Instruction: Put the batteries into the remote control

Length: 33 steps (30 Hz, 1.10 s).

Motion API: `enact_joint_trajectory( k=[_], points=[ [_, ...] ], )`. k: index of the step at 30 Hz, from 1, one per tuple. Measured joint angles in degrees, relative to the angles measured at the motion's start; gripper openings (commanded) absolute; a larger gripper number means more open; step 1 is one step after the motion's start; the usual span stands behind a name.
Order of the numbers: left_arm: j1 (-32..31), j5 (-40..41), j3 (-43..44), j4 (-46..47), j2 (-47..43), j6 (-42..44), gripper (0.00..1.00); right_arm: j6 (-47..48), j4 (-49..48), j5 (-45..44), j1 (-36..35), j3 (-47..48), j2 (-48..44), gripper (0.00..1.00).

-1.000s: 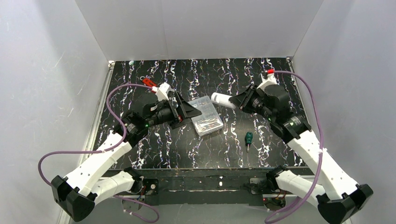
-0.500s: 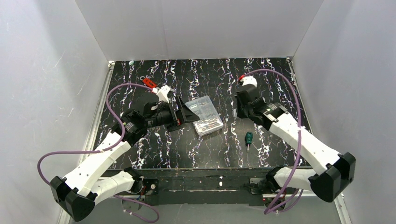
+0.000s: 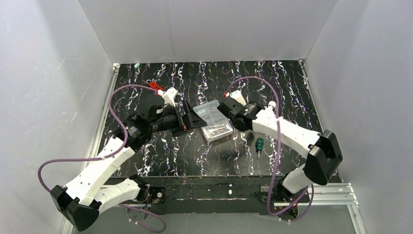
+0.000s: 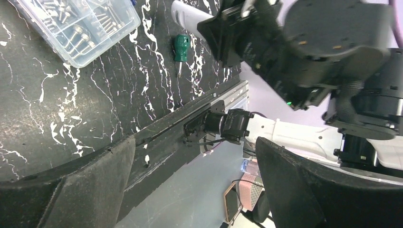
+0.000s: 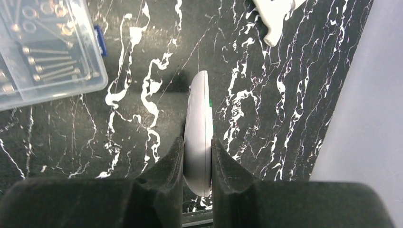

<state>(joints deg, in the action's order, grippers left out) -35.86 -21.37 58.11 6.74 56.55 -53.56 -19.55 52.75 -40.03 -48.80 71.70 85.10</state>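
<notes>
My right gripper point(image 5: 197, 142) is shut on the white remote control point(image 5: 198, 118), which I see edge-on between the fingers, held above the black marbled table. In the top view the right gripper point(image 3: 223, 108) is beside the clear box's right end and hides the remote. The left wrist view shows the remote's white end point(image 4: 187, 14) sticking out of the right gripper's black fingers. My left gripper point(image 3: 194, 118) is open and empty, just left of the clear box; its jaws point(image 4: 195, 156) stand wide apart. No batteries show.
A clear plastic compartment box point(image 3: 214, 121) of screws lies mid-table; it also shows in the wrist views point(image 5: 43, 52) point(image 4: 76, 28). A green-handled screwdriver point(image 3: 259, 145) lies right of it. A red tool point(image 3: 156, 87) lies at the back left. A white piece point(image 5: 275, 14) shows at the top edge.
My right arm has swung left and turned its wrist, carrying the remote from the right side to beside the clear box. The left arm has barely moved.
</notes>
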Motion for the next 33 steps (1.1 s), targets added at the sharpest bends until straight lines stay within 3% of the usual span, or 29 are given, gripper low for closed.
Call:
enact_joint_trajectory(
  k=[8, 13, 33],
  points=[
    [0.0, 2.4, 9.3, -5.9, -0.5, 5.6, 0.98, -1.6, 4.4, -0.1, -5.4, 0.3, 3.9, 0.01],
    [0.0, 3.7, 10.7, -7.8, -1.6, 7.9, 0.98, -2.6, 4.9, 0.1, -8.1, 0.3, 5.6, 0.01],
    [0.0, -0.2, 7.6, -2.3, -0.9, 6.0, 0.98, -6.3, 7.9, -12.2, -17.0, 1.6, 21.0, 0.26]
  ],
)
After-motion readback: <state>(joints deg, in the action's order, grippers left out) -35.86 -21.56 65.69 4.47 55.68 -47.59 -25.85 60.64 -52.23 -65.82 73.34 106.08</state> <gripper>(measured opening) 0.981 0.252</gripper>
